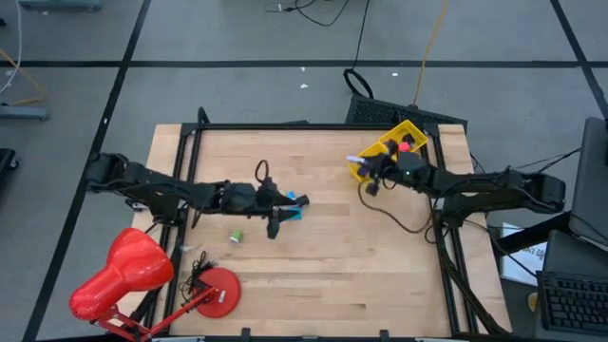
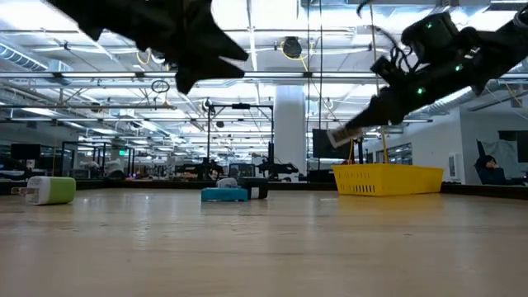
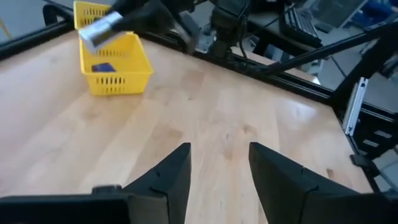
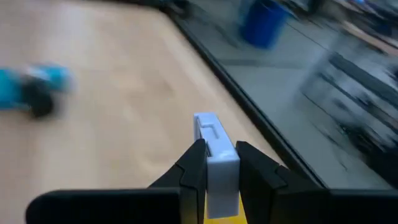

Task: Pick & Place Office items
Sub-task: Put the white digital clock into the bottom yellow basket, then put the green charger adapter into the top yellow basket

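My right gripper [image 4: 217,163] is shut on a small white-grey piece [image 4: 214,152]. It hangs in the air by the left end of the yellow tray [image 1: 407,131], and the low view shows it above the tray [image 2: 388,178]. A blue piece [image 3: 102,67] lies in the tray. My left gripper [image 3: 219,152] is open and raised over the table's middle [image 1: 277,217], touching nothing. A teal piece [image 2: 223,194] and a black piece [image 2: 257,190] lie on the table beside it. A green and white piece [image 1: 236,236] lies nearer the near edge. My right gripper pinches the white-grey piece between its two fingers, and the piece's free end [image 4: 206,122] sticks out past the fingertips. The fingers slant down from the table's right [image 2: 363,124]. The piece [image 2: 338,136] is lifted clear, tilted, above the tray's left end.
A big red desk lamp [image 1: 128,275] stands at the near left corner, its round base [image 1: 217,293] on the table. A black frame [image 1: 285,126] runs along the table's edges. Cables [image 1: 399,218] trail from the right arm. Bare wood lies between the two arms.
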`<state>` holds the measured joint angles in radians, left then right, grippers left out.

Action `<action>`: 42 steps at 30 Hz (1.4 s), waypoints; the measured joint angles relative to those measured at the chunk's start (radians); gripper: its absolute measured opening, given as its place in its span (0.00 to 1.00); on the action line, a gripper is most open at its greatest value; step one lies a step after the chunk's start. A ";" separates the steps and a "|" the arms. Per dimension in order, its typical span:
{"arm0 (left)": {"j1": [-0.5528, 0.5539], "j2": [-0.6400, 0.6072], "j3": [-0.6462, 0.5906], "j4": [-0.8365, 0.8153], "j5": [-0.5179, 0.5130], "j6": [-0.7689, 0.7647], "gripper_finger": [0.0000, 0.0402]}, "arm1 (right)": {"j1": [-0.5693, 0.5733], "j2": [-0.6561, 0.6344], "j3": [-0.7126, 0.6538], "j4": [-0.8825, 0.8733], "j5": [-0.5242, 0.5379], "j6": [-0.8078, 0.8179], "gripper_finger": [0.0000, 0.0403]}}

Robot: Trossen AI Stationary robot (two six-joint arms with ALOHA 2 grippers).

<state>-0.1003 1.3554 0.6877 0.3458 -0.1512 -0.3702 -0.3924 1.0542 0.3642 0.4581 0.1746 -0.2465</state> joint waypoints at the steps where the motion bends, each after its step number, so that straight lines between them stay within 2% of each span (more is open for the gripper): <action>1: -0.009 0.001 -0.021 0.024 -0.009 -0.010 0.39 | -0.017 -0.003 -0.011 -0.004 0.037 0.012 0.13; 5: -0.034 0.000 -0.090 0.068 -0.043 -0.063 0.36 | -0.079 -0.016 -0.033 -0.026 0.139 0.057 0.13; 12: -0.038 0.000 -0.154 0.067 -0.060 -0.164 0.32 | -0.152 -0.016 -0.068 -0.051 0.138 0.136 0.13; 19: -0.038 0.001 -0.163 0.041 -0.061 -0.217 0.34 | -0.165 -0.015 -0.090 -0.055 0.137 0.158 0.13; 25: -0.038 0.001 -0.163 0.048 -0.060 -0.219 0.37 | -0.165 -0.015 -0.090 -0.059 0.137 0.239 0.31; 31: -0.038 0.001 -0.163 0.049 -0.060 -0.216 0.36 | -0.165 -0.015 -0.090 -0.041 0.134 0.243 0.40; 35: -0.038 0.001 -0.163 0.045 -0.056 -0.179 0.34 | -0.163 -0.015 -0.090 0.026 0.067 0.260 0.42; 37: -0.038 0.001 -0.163 0.029 -0.019 -0.158 0.33 | -0.162 -0.015 -0.090 0.074 0.020 0.285 0.42; 42: -0.063 -0.034 -0.094 -0.174 0.077 -0.177 0.30 | -0.162 -0.015 -0.090 0.154 -0.086 0.314 0.41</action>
<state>-0.1629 1.3217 0.5939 0.1718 -0.0746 -0.5476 -0.5549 1.0389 0.2741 0.6126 0.0884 0.0677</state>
